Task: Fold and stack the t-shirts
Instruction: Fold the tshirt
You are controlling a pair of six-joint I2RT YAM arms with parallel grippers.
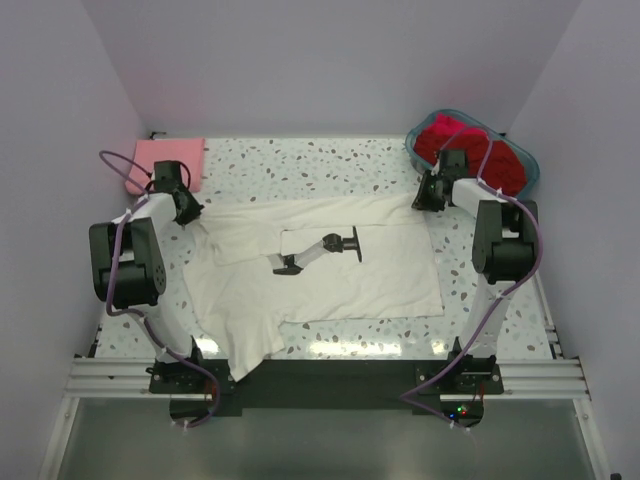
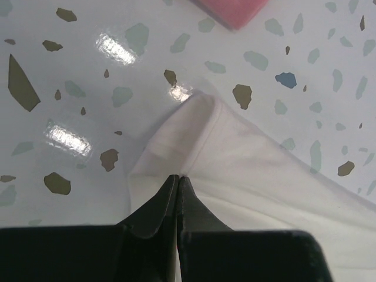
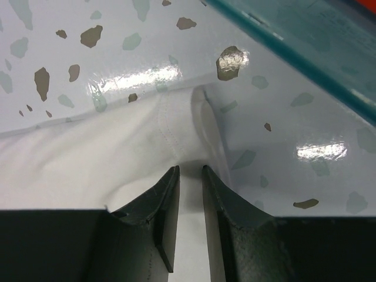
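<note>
The large white t-shirt (image 1: 330, 275) lies spread on the table, its black graphic (image 1: 322, 248) facing up. My left gripper (image 1: 190, 212) is at the shirt's far left corner. In the left wrist view its jaws are shut (image 2: 178, 177) on a ridge of the white cloth (image 2: 235, 153). My right gripper (image 1: 426, 196) is at the far right corner. Its jaws (image 3: 190, 170) stand a narrow gap apart over the white cloth (image 3: 117, 147). A folded pink shirt (image 1: 165, 160) lies at the back left. Red shirts (image 1: 470, 150) fill the basket.
The teal plastic basket (image 1: 527, 162) stands at the back right, close behind my right gripper, and its wall shows in the right wrist view (image 3: 305, 47). A corner of the pink shirt (image 2: 232, 10) lies just beyond my left gripper. The shirt's lower part hangs over the near table edge (image 1: 240, 355).
</note>
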